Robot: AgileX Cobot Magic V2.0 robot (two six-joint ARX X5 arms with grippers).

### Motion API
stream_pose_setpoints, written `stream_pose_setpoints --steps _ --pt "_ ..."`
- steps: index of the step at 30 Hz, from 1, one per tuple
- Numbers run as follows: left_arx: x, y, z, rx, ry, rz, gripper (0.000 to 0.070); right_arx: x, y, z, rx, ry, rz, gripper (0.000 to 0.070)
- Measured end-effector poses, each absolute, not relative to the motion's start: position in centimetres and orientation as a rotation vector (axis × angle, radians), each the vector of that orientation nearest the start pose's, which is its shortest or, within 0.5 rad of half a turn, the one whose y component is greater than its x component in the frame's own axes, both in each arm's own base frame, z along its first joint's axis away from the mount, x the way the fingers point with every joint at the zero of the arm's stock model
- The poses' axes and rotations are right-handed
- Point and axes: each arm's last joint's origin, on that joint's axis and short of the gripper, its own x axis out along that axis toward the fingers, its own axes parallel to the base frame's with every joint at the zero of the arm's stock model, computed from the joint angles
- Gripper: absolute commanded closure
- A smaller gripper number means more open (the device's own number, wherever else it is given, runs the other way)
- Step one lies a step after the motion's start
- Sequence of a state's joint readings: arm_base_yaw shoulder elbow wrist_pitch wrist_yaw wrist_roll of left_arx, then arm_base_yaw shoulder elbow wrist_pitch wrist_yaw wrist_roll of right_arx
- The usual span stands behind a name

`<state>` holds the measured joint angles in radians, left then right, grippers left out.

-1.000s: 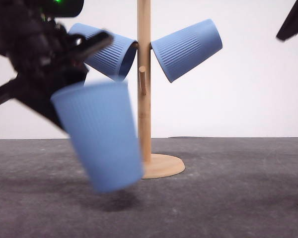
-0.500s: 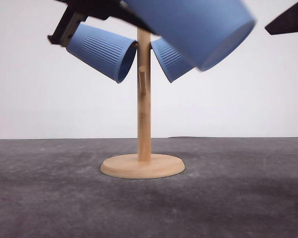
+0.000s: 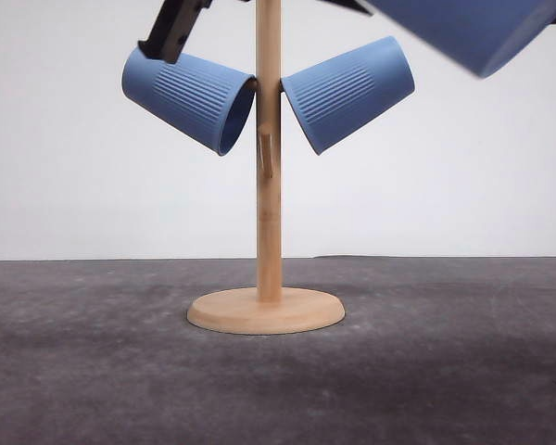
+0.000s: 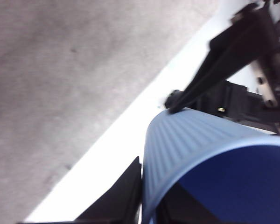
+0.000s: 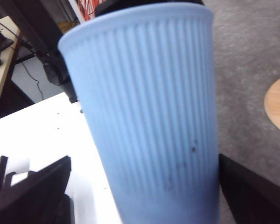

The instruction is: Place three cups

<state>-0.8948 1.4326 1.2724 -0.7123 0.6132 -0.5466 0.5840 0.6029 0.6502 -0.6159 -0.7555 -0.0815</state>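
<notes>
The wooden cup tree [image 3: 269,185] is pale tan all over, post, small peg [image 3: 266,153] and round base [image 3: 266,311] alike, with a faint grain. Left of its post hangs a light-blue cup [image 3: 190,95] with fine vertical ribbing and a smooth band at the rim; right of the post a second cup [image 3: 348,91] has the same blue and the same ribbing. Above and right of the post, a third cup [image 3: 477,28] shows as blurred plain blue; in the right wrist view its wall [image 5: 149,121] is paler blue, ribbed, with a few small dark specks. Its inside looks dark navy [image 4: 233,186]. The tabletop [image 3: 445,371] under the tree is mottled dark grey; the backdrop [image 3: 463,185] is white. The gripper fingers [image 5: 32,191] are black.
</notes>
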Motion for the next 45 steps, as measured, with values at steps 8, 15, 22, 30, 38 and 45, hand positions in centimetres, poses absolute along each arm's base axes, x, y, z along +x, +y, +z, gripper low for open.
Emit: stream_pose_setpoints --steps 8,15,22,30,38,45 --pt "16.3 -24.7 31.7 -0.279 1.294 -1.128 0.0696 8.8 8.4 27.7 -0.016 0.568 1.314 0.0250" --pt "16.2 -24.8 31.7 -0.286 1.306 -1.133 0.0655 8.7 8.3 27.6 0.004 0.591 1.311 0.0251" --pt "16.1 -24.9 31.8 -0.299 1.315 -1.162 0.0359 8.4 8.1 27.1 0.038 0.692 1.284 0.0251" --pt "17.8 -23.4 31.7 -0.325 1.322 -1.155 0.0257 7.9 7.8 26.4 0.115 0.852 1.232 0.0251" --pt "19.1 -18.7 32.1 -0.281 1.322 -1.059 0.0259 7.9 7.8 26.3 0.270 0.984 1.149 0.0251" --pt "18.0 -13.3 35.7 -0.233 1.068 -0.940 0.0258 10.0 9.5 26.4 0.529 1.133 1.158 0.0250"
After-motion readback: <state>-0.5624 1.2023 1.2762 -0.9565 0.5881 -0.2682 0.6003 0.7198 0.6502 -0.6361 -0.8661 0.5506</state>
